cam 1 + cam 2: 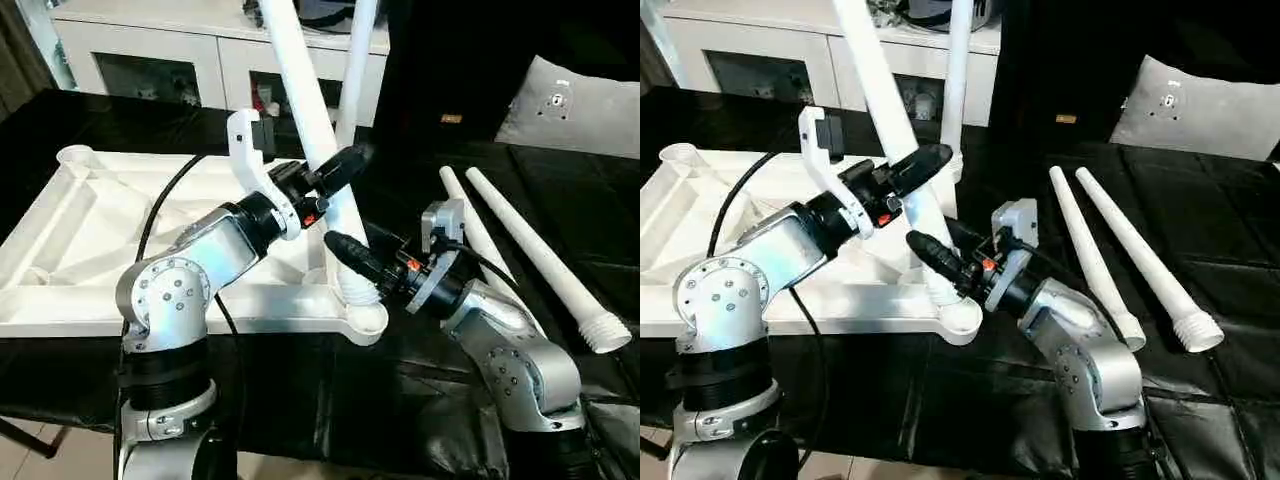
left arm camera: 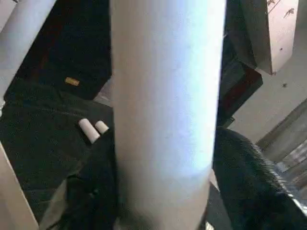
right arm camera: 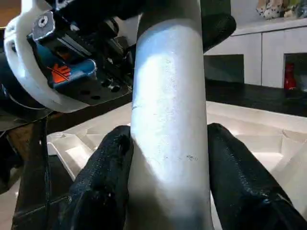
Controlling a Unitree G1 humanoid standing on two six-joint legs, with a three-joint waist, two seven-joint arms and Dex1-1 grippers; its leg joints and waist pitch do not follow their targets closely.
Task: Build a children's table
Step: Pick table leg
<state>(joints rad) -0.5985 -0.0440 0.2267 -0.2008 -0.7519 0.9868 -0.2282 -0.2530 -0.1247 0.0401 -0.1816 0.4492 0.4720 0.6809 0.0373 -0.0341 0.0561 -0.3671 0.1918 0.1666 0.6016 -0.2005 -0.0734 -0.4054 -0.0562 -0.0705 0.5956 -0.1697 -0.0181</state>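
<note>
Leg point(image 1: 305, 100) in work: hollow white plastic tube, likely light, stiff and smooth, so slippery under black pads; best held low near threaded foot for control, plus higher up to steer. Right gripper point(image 1: 352, 258) clamps it just above corner socket point(image 1: 366, 316) of upturned table top point(image 1: 90, 230), fingers point(image 3: 103, 177) pressed on both sides. Left gripper point(image 1: 335, 170) sits higher on same tube, fingers around it; whether fully tight, cannot tell. Long axis runs up from socket, tilted away from right gripper toward robot's left, foot down, not yet plumb. Second leg point(image 1: 355, 50) stands upright beyond left gripper. Two spare legs point(image 1: 530, 255) lie close beside right gripper, threaded ends toward robot.
</note>
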